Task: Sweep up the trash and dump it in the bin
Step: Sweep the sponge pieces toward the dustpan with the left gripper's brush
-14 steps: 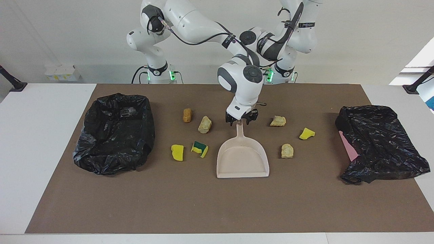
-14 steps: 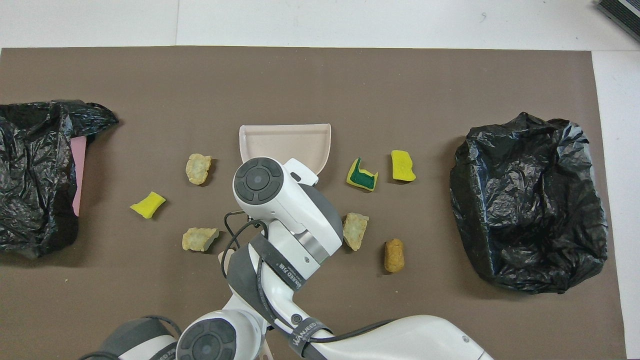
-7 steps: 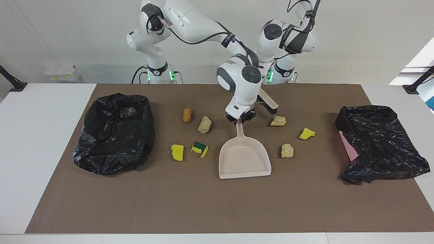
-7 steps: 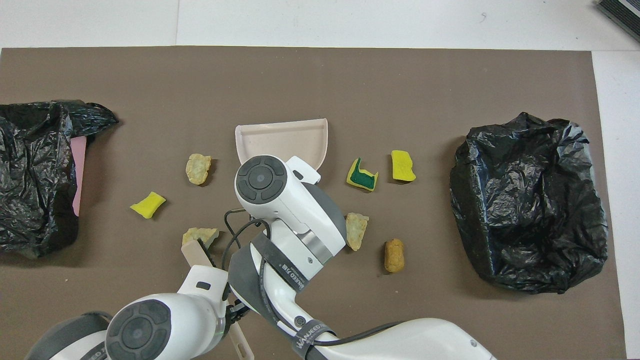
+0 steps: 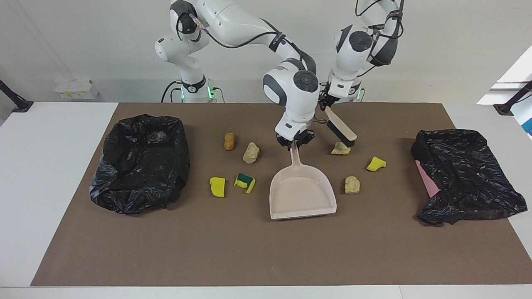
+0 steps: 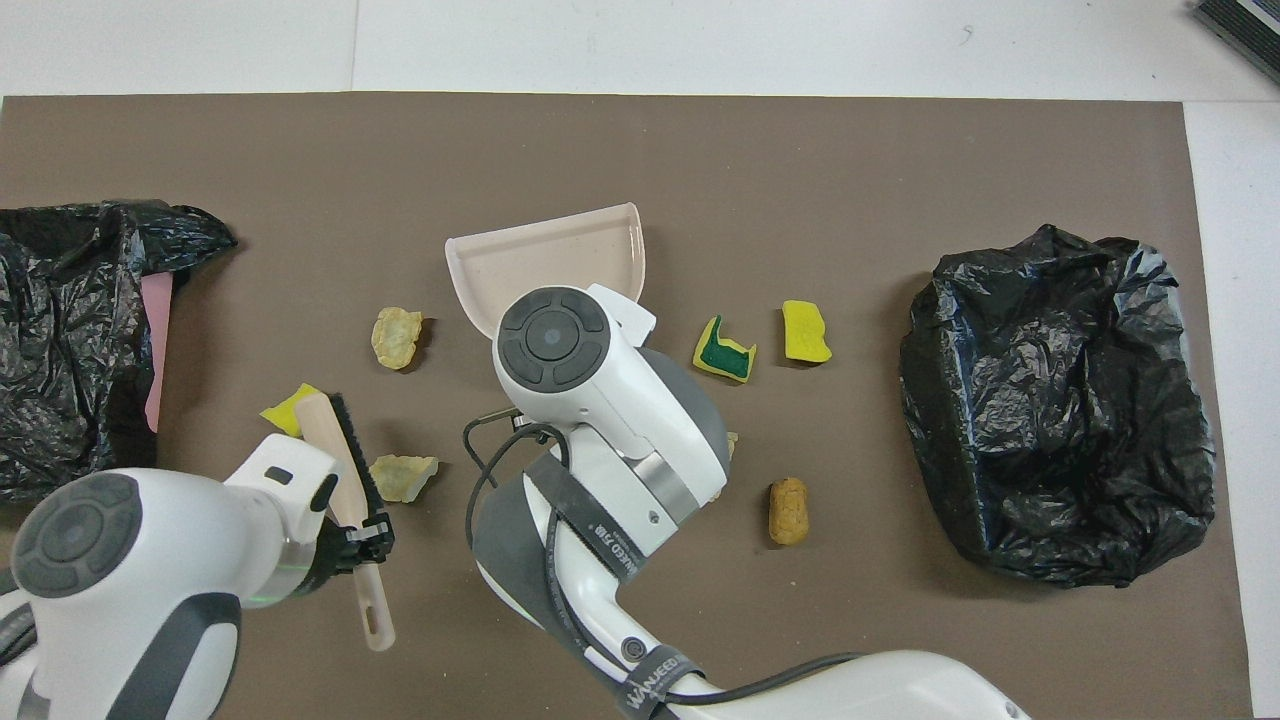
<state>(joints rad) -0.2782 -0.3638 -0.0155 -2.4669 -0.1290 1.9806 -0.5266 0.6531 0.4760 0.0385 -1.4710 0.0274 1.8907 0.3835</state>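
The desk carries two black bins, one at each end; seven scraps of trash lie between them, around the dustpan. The right gripper has its jaws clamped on the pan's handle. The left gripper, jaws closed on the brush, hangs over a beige chunk. Keep the pan's lip flat and draw the bristles low toward it.

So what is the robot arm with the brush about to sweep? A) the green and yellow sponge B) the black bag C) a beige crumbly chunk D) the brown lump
C. The left gripper holds the brush, whose bristles hang right beside a beige chunk toward the left arm's end of the table, next to the dustpan that the right gripper holds by its handle.
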